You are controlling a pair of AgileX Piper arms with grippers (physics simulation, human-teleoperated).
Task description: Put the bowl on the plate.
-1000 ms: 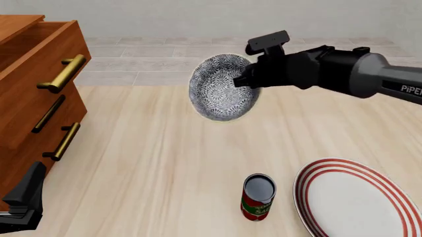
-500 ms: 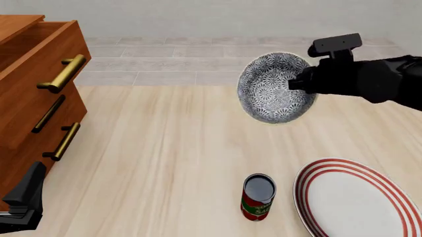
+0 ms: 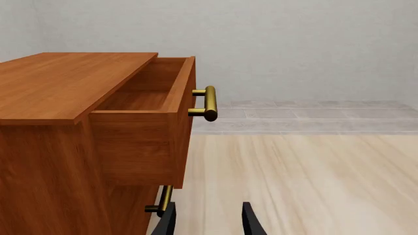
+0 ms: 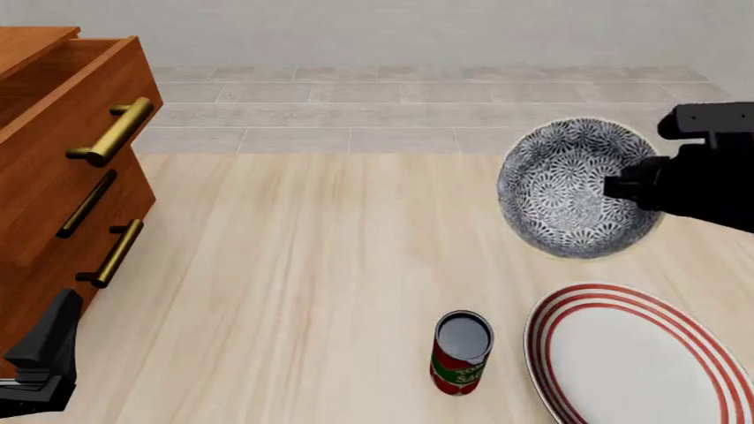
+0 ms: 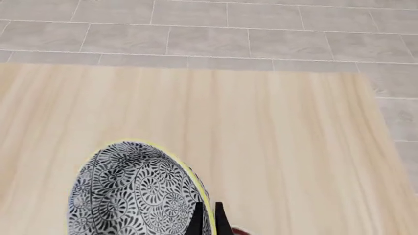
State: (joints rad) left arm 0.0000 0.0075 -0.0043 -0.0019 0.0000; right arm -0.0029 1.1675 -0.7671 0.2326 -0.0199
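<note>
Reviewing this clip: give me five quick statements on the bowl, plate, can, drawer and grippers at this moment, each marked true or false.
1. The right gripper holds the bowl by its rim, above the table. True.
2. The bowl rests on the plate. False: the plate holds nothing.
3. The can lies on its side. False: it stands upright beside the plate.
4. The top drawer is pulled open. True.
5. The left gripper grips a drawer handle. False: it is open, holding nothing.
</note>
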